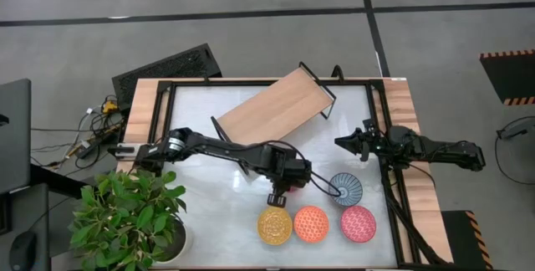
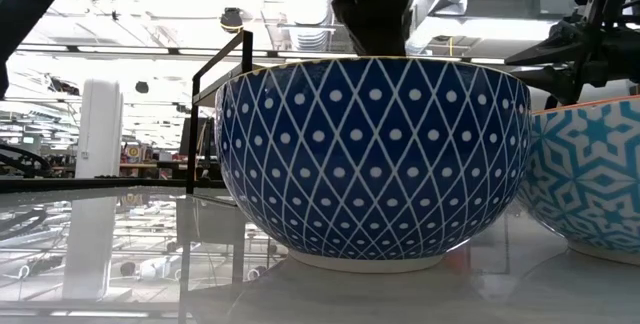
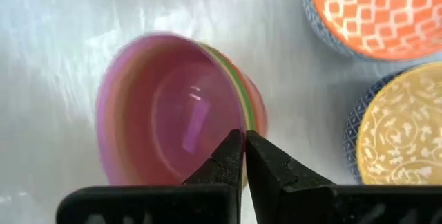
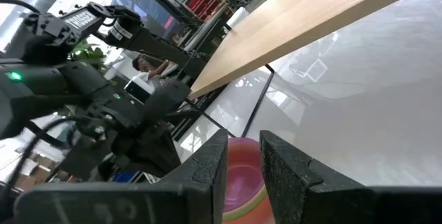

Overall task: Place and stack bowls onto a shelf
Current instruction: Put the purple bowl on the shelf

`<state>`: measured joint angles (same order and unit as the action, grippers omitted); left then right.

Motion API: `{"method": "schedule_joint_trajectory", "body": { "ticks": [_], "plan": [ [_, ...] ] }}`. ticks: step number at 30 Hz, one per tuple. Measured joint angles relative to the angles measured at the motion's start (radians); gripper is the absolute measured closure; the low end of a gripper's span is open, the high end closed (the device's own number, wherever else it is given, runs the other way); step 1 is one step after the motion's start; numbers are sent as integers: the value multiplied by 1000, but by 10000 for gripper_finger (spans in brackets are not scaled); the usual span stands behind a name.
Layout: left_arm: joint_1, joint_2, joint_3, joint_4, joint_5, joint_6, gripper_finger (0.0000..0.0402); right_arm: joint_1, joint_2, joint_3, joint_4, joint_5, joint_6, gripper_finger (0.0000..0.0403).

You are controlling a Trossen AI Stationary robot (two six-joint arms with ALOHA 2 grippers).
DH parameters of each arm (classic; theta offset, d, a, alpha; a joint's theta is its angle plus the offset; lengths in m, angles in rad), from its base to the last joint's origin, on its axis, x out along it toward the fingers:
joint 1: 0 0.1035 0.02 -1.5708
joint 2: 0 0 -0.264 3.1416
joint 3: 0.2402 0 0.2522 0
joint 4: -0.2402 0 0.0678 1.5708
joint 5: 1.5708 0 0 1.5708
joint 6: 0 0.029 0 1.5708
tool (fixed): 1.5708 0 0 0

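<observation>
My left gripper (image 1: 280,191) is near the table's middle and shut on a small bowl (image 3: 173,137), pink-purple inside and striped outside, which also shows in the right wrist view (image 4: 243,182). Along the near edge stand a yellow bowl (image 1: 274,225), an orange bowl (image 1: 311,223) and a pink bowl (image 1: 358,223). A blue-white bowl (image 1: 345,189) stands behind them. The light-wood shelf (image 1: 274,104) lies slantwise at the far side. My right gripper (image 1: 340,143) hovers at the right, empty, its fingers a narrow gap apart (image 4: 243,162). My left gripper pinches the striped bowl's rim (image 3: 243,124), one finger inside the bowl and one outside. The fingers come from above, pointing down. The bowl's mouth faces up toward the wrist. Whether its base rests on the table, I cannot tell.
A potted plant (image 1: 125,217) stands at the table's near left corner. A black frame (image 1: 167,95) runs around the white tabletop. In the low view a dark blue diamond-patterned bowl (image 2: 375,159) fills the front, with a teal star-patterned bowl (image 2: 590,179) to its right.
</observation>
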<state>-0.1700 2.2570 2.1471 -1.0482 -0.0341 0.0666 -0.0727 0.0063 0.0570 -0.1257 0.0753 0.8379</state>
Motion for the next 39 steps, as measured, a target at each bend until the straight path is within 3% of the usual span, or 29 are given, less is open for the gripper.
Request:
{"method": "schedule_joint_trajectory", "body": {
  "ticks": [18, 26, 32, 39],
  "plan": [
    [0, 0, 0, -7, -74, 19, 401, 0, 0, 0, 0, 0, 3, 290],
    [0, -1, 89, -40, -131, 47, 401, 0, 0, 0, 0, 0, 2, 290],
    [2, -1, 101, -43, -125, 47, 401, 0, 0, 0, 0, 0, 1, 290],
    [4, 0, 101, -34, -33, 53, 400, 0, 0, 0, 0, 0, 0, 290]
  ]
}}
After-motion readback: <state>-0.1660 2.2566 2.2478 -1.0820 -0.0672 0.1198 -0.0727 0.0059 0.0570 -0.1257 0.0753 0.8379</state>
